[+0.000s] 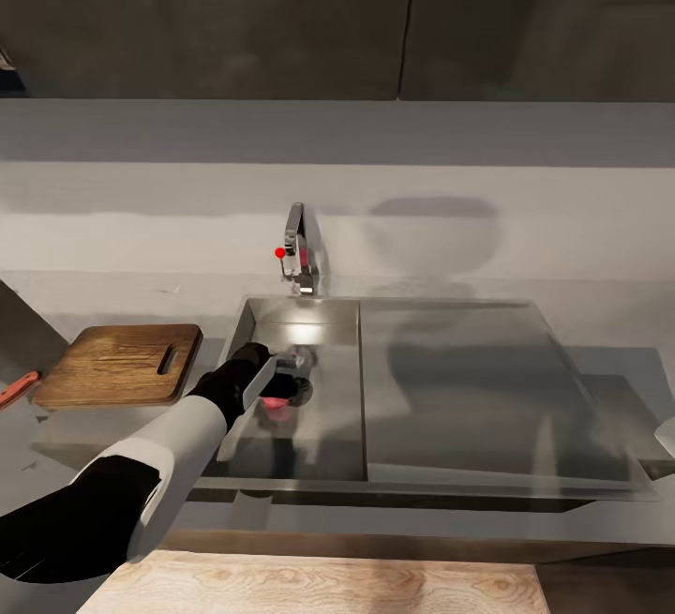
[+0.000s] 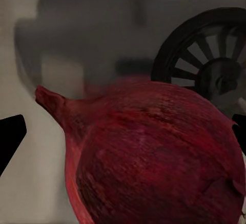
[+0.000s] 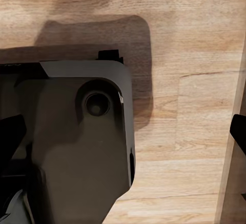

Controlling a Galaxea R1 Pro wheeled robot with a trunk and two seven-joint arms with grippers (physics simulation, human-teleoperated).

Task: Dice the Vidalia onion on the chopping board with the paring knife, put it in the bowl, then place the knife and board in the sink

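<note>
In the sink (image 1: pixel 330 464), down in the left-hand basin, the Vidalia onion (image 1: pixel 277 400) shows as a small pinkish-red patch just under the left gripper (image 1: pixel 292 387). The left wrist view gives it up close (image 2: pixel 154 157): a deep red, finely streaked skin, a rounded body, and a pointed neck tapering off to one side. Behind it there sits the round drain (image 2: pixel 212 70) with its dark ring and radial slots.

The basin is brushed steel with a flat drainboard (image 1: pixel 469 389) stretching to the right, and a chrome tap (image 1: pixel 302 253) with a red knob stands at the back edge. The grey countertop (image 1: pixel 112 291) runs along a pale wall beneath glossy dark upper cabinets (image 1: pixel 281 14). On the worktop to the left lies the dark brown chopping board (image 1: pixel 122 364), its slot toward the sink, and beside its near left corner the orange-red handle of the paring knife (image 1: pixel 17 390) pokes into view. A white rim of the bowl (image 1: pixel 667 434) shows at the far right edge. Light wood floor (image 1: pixel 319 584) lies below the counter front.

The left arm reaches into the basin, and the gripper's dark fingertips (image 2: pixel 11 137) stand spread on either side of the onion, apart from its skin. The right gripper (image 3: pixel 128 142) hangs over the wood floor (image 3: pixel 184 39) and a dark part of the robot's base (image 3: pixel 77 147), its fingertips wide apart.
</note>
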